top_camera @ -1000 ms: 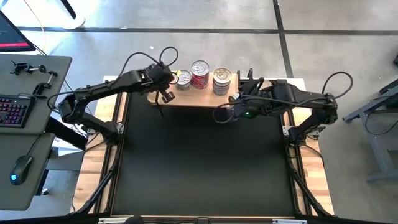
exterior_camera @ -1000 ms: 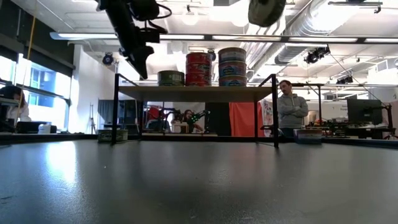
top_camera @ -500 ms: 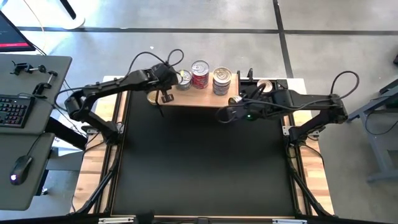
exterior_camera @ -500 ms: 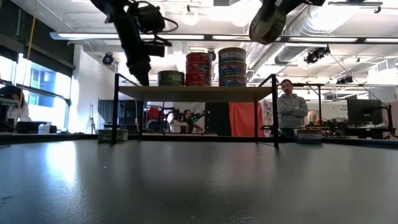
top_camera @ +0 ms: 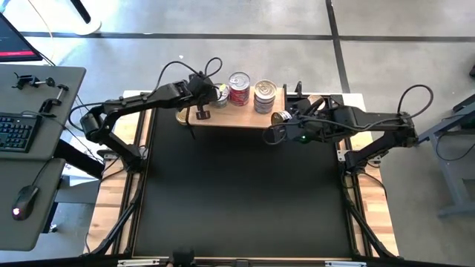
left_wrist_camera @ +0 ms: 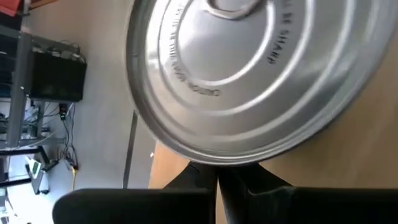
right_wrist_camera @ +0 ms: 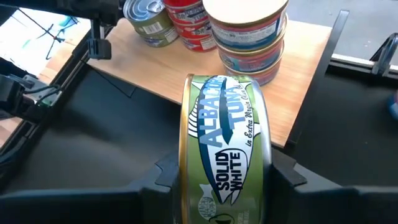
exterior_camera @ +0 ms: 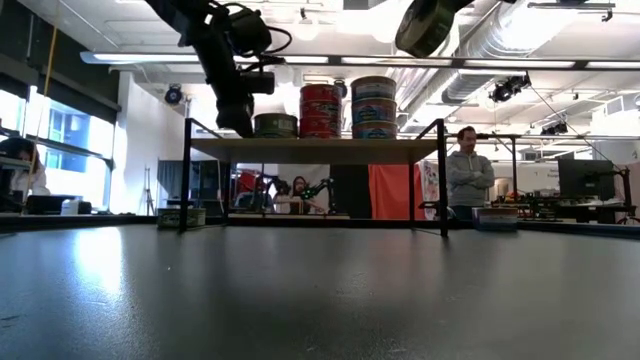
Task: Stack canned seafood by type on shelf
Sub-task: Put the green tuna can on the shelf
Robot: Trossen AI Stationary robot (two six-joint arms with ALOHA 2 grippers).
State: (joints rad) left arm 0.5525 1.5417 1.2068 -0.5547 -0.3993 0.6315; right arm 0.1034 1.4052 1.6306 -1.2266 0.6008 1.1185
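The shelf (top_camera: 245, 119) carries a low silver-lidded can (top_camera: 219, 94) at its left, a red stack (top_camera: 238, 89) in the middle and a bluish stack (top_camera: 265, 96) at the right. My left gripper (left_wrist_camera: 217, 180) is shut, its tips close under that silver lid (left_wrist_camera: 249, 74). In the low view the left gripper (exterior_camera: 240, 122) is just left of the can (exterior_camera: 274, 125). My right gripper (right_wrist_camera: 227, 180) is shut on a green-labelled tuna can (right_wrist_camera: 227, 149). It holds the can high over the mat, off the shelf's right near corner (exterior_camera: 425, 25). My left gripper's shut fingers (left_wrist_camera: 205, 177) stand at the rim of the silver-lidded can, slanting down from the table's left. I cannot tell whether they touch it. My right gripper pinches the green can between its two fingers (right_wrist_camera: 166, 177), one on each flat end (right_wrist_camera: 185, 162). The can stands on edge, its label toward the wrist camera, lifted clear of mat and shelf.
A large black mat (top_camera: 245, 193) covers the table in front of the shelf. The shelf's thin black legs (exterior_camera: 443, 175) stand at its corners. A desk with a keyboard (top_camera: 15, 133) is beyond the table's left edge. A person (exterior_camera: 470, 165) stands in the room behind.
My left gripper has rolled about its own axis and gone down and toward the table's right, closer to the silver-lidded can. My right gripper has shifted a little toward the table's right edge with the green can, which stays lifted.
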